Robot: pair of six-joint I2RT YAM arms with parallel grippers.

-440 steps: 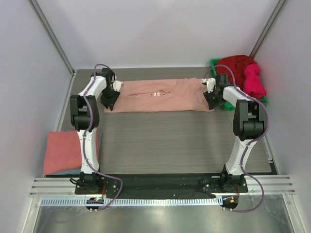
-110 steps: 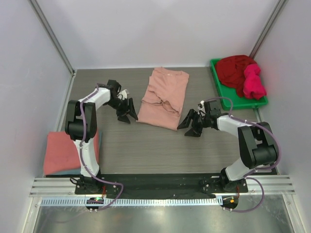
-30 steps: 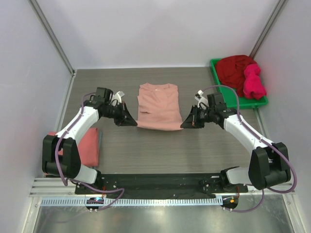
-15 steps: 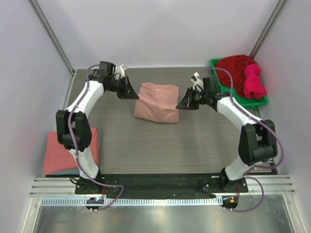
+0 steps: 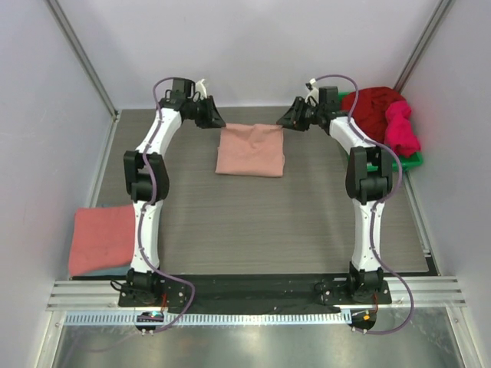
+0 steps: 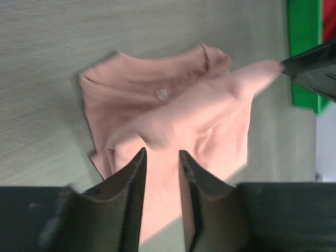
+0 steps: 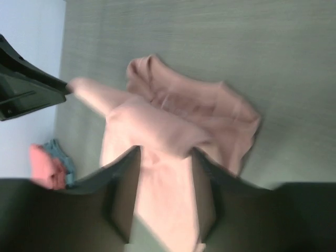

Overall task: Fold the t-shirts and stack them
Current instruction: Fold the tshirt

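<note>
Dusty pink on grey: note the pale dusty-pink cloth t-shirt [image 5: 250, 153], folded to a squarish block at the far middle of the grey wood-grain table [image 5: 291, 222], well apart from the coral-red t-shirt [image 5: 103, 238] folded at the near left and from the dark red t-shirt [image 5: 372, 103] and magenta t-shirt [image 5: 400, 126] heaped in the green plastic bin [image 5: 413, 159] at the far right. At the block's far left corner, the left gripper [image 5: 218, 121]; at its far right corner, the right gripper [image 5: 284, 122]; block wholly nearward of both, far edge running left to right between the tips. From above, no telling the grip, the tips lost under black bodies. From each wrist, though, top layer tented and drawn to a point at the opposite tip, cloth filling the narrow gap between the near fingers [image 6: 137, 178]: both pinching the pink cloth. Likely next: let go and back off, clear of the block; left arm the nearer to the coral-red one.
</note>
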